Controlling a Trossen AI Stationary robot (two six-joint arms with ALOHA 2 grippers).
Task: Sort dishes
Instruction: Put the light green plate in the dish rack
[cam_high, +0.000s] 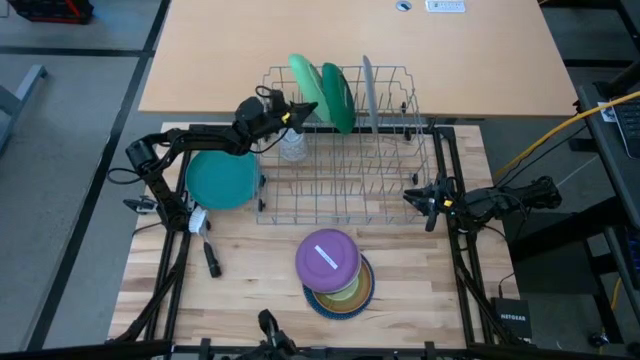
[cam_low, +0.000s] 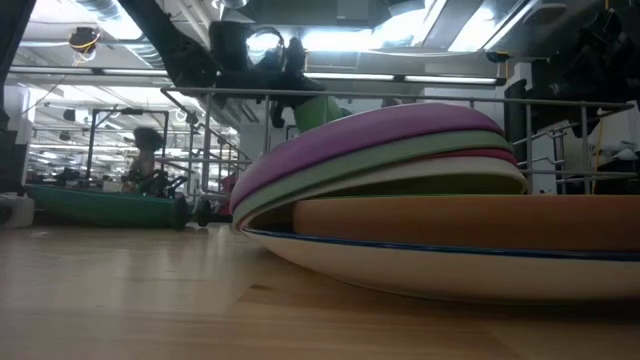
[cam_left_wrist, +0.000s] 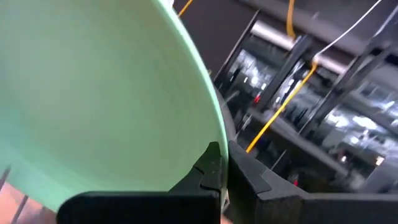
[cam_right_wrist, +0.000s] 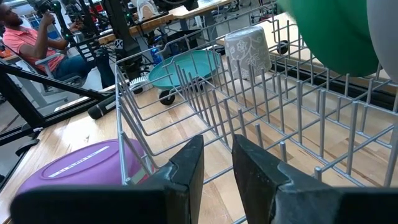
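My left gripper (cam_high: 300, 108) is over the far left part of the wire dish rack (cam_high: 340, 190), shut on a pale green plate (cam_high: 303, 74) that stands on edge. A darker green plate (cam_high: 338, 98) and a grey plate (cam_high: 368, 92) stand on edge in the rack beside it. A teal plate (cam_high: 222, 180) lies flat on the table left of the rack. A stack of smaller dishes with a purple one on top (cam_high: 328, 258) sits on the table near the front. My right gripper (cam_high: 422, 198) waits at the rack's right side, its fingers a little apart and empty. My left gripper pinches the pale green plate's rim (cam_left_wrist: 210, 138) between its two fingers, one on the hollow face and one on the back. The fingers come about level from the table's left. The plate stands on edge, tilted; whether its lower rim rests in the rack I cannot tell.
A clear patterned cup (cam_right_wrist: 247, 50) stands in the rack's far left corner. A dish brush with a dark handle lies on the table at left. The stack (cam_low: 400, 190) fills the middle and right of the low view. A person (cam_right_wrist: 37, 43) sits beyond the table's left side.
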